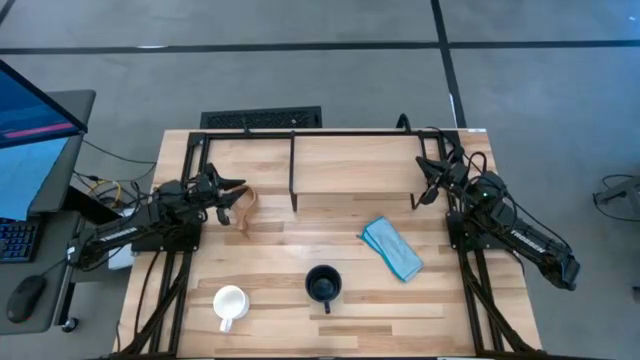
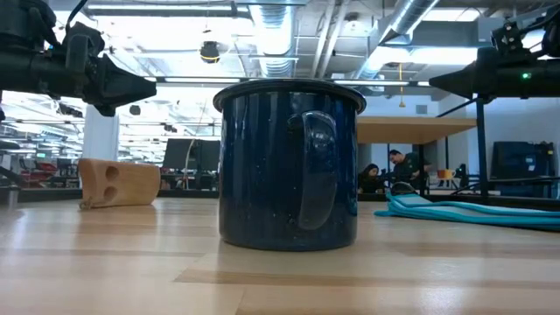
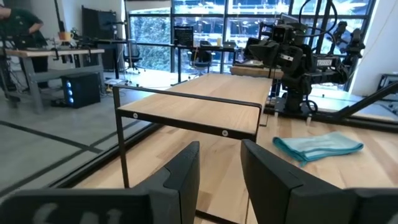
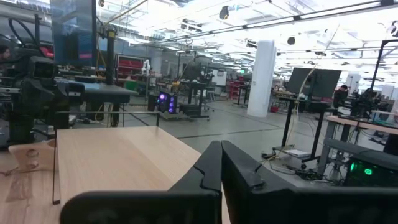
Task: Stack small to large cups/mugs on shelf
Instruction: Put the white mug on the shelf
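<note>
Evidently at rest: left gripper (image 1: 238, 190), fingers apart, and right gripper (image 1: 424, 192), fingers together, flank the shelf (image 1: 350, 165). White mug (image 1: 230, 303) and navy mug (image 1: 323, 285) stand near, tan mug (image 1: 243, 211) lies left, none stacked.

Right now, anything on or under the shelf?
Nothing on the shelf: its wood board is bare in the high view. Under it, the left wrist view shows only tabletop through the near frame; the far part is covered by the board. The three mugs sit elsewhere.
</note>
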`<action>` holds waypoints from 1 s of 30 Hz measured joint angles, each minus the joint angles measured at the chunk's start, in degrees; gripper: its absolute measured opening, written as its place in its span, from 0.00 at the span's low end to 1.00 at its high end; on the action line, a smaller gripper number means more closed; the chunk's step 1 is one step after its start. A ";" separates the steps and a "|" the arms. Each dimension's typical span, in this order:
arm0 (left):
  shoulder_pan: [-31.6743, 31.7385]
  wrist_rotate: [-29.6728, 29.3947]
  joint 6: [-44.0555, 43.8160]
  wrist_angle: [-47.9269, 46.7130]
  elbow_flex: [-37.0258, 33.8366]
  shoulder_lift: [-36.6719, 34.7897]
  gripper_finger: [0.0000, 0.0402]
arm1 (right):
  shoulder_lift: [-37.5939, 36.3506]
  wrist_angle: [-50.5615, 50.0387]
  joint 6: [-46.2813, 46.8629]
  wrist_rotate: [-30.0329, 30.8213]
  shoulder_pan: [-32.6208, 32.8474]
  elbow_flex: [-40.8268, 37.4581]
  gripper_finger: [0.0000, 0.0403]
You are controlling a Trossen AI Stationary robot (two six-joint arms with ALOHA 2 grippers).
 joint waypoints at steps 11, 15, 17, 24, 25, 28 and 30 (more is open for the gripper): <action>0.02 -1.93 6.16 1.32 0.01 -0.03 0.27 | 0.01 0.01 0.00 0.00 -0.01 0.01 0.06; 0.02 -2.80 7.58 0.97 0.00 -0.02 0.27 | 0.01 -0.01 0.00 0.00 -0.01 0.01 0.06; 0.02 -2.80 7.28 0.58 0.00 -0.01 0.27 | -0.01 0.01 0.00 0.02 0.01 0.01 0.06; 0.02 -2.60 6.44 0.02 0.01 0.11 0.27 | 0.00 0.00 0.00 0.00 0.01 0.00 0.06; 0.02 -2.60 7.09 0.02 0.00 0.11 0.27 | 0.00 0.00 0.00 0.00 -0.01 0.00 0.06; 0.02 -2.62 8.55 0.02 0.00 0.11 0.27 | -0.01 -0.01 0.00 0.00 -0.01 0.01 0.06; 0.02 -2.60 8.79 0.00 0.01 0.11 0.27 | 0.01 0.01 0.00 0.00 0.01 0.01 0.06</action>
